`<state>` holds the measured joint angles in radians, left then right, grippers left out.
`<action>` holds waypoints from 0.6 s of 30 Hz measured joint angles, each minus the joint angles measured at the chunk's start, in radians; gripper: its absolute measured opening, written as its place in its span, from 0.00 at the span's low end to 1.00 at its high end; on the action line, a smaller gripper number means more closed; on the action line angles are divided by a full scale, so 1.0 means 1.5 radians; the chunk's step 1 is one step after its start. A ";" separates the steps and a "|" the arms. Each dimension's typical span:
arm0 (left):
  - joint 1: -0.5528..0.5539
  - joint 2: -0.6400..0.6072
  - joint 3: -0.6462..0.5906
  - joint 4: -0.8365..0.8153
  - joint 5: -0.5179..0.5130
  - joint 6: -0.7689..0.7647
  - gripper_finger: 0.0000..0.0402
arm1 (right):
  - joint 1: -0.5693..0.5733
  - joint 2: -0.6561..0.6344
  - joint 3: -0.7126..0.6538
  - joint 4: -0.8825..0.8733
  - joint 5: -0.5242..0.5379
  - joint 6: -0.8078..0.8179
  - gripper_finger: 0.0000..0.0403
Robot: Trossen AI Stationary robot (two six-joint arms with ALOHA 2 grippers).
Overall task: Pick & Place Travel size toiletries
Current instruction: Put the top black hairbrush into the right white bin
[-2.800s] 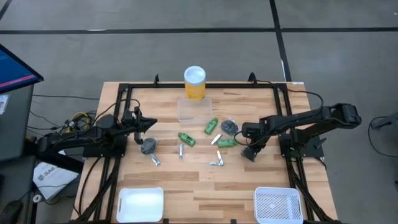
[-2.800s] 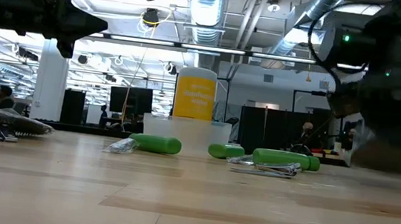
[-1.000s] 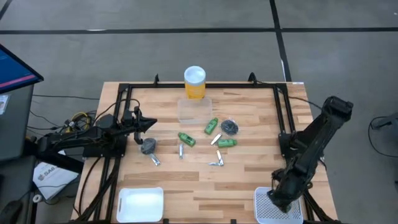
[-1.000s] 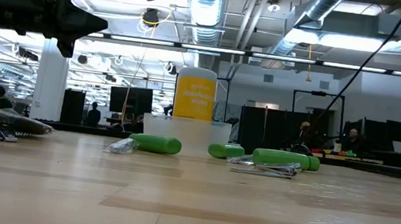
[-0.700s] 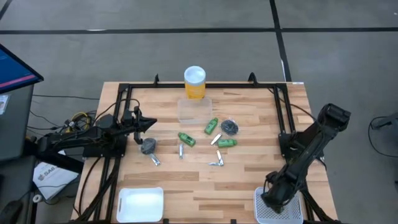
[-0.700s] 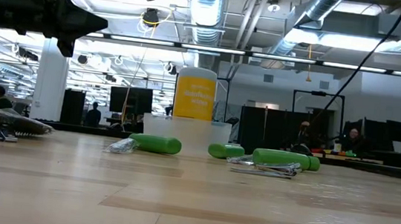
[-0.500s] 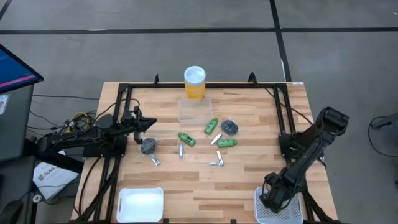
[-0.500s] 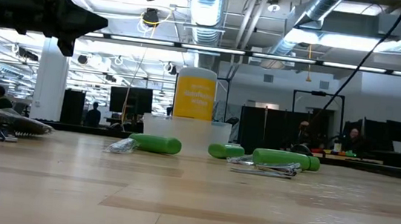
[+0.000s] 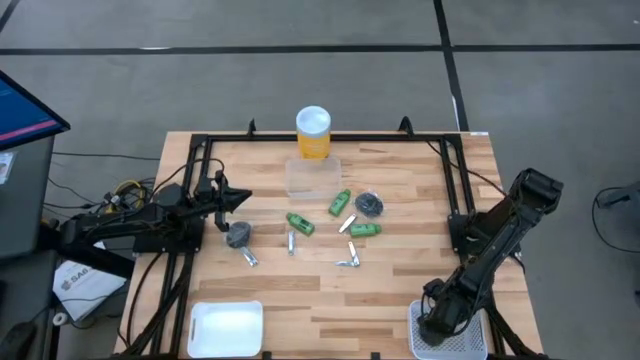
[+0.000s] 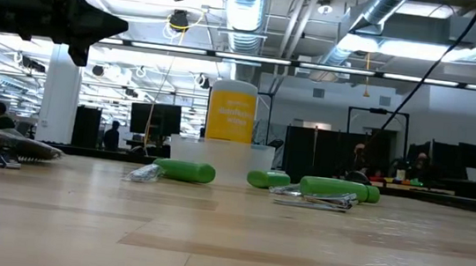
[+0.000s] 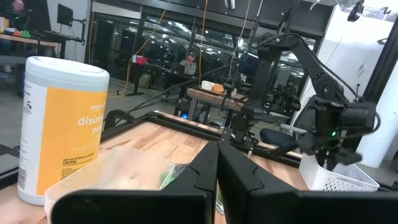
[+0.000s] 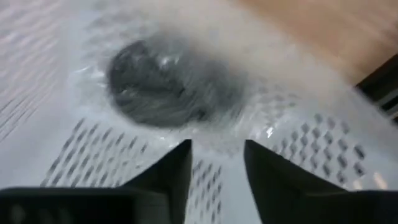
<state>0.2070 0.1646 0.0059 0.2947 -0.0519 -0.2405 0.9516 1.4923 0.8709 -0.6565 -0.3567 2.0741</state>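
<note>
Over the white basket (image 9: 462, 338) at the table's near right my right gripper (image 9: 430, 328) points down, open. Just past its fingertips (image 12: 217, 146) a dark grey round piece (image 12: 158, 87) in clear wrap lies on the basket's mesh floor, with nothing between the fingers. More toiletries lie mid-table: green tubes (image 9: 300, 223) (image 9: 340, 202) (image 9: 364, 230), dark grey round pieces (image 9: 370, 204) (image 9: 238, 234) and thin silvery pieces (image 9: 348, 262) (image 9: 291, 241). My left gripper (image 9: 240, 203) hangs shut above the table's left side, holding nothing (image 11: 217, 163).
A tall yellow white-lidded cylinder (image 9: 313, 133) stands at the far middle, with a clear shallow container (image 9: 313, 176) in front of it. A white tray (image 9: 226, 328) sits at the near left. A black frame (image 9: 330, 140) runs along the table's far and side edges.
My right gripper has moved from the middle of the table to the basket and is now above its left part. The left arm and the items in the middle of the table have stayed put.
</note>
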 joint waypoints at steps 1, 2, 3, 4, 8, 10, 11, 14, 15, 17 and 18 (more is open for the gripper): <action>0.000 0.000 0.000 0.000 0.000 0.000 0.00 | -0.005 -0.018 0.010 -0.010 0.000 -0.020 0.41; 0.000 0.000 0.000 0.001 0.000 0.000 0.00 | -0.011 -0.037 0.021 -0.029 0.000 -0.035 0.44; 0.000 0.000 0.000 0.001 0.000 0.000 0.00 | -0.018 -0.058 0.033 -0.055 0.000 -0.046 0.47; 0.000 0.000 0.000 0.001 0.000 0.000 0.00 | -0.026 -0.079 0.046 -0.085 0.002 -0.059 0.49; 0.000 0.000 0.000 0.001 0.000 0.000 0.00 | -0.077 -0.171 0.106 -0.198 0.033 -0.112 0.53; 0.000 0.000 0.000 0.001 0.000 0.004 0.00 | -0.111 -0.216 0.134 -0.242 0.089 -0.152 0.53; 0.000 0.000 0.000 0.002 0.000 0.005 0.00 | -0.134 -0.236 0.146 -0.260 0.125 -0.175 0.53; 0.000 0.000 0.000 0.004 0.000 0.017 0.00 | -0.213 -0.278 0.174 -0.308 0.238 -0.243 0.53; 0.000 0.000 0.000 0.004 0.000 0.017 0.00 | -0.242 -0.284 0.179 -0.327 0.266 -0.265 0.53; 0.000 0.000 0.000 0.005 0.000 0.018 0.00 | -0.305 -0.290 0.182 -0.365 0.291 -0.307 0.53; 0.000 0.000 0.000 0.005 0.000 0.018 0.00 | -0.341 -0.288 0.181 -0.383 0.292 -0.327 0.53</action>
<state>0.2072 0.1646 0.0062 0.3022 -0.0521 -0.2142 0.4407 1.0606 1.1430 -1.2305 0.0819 1.5837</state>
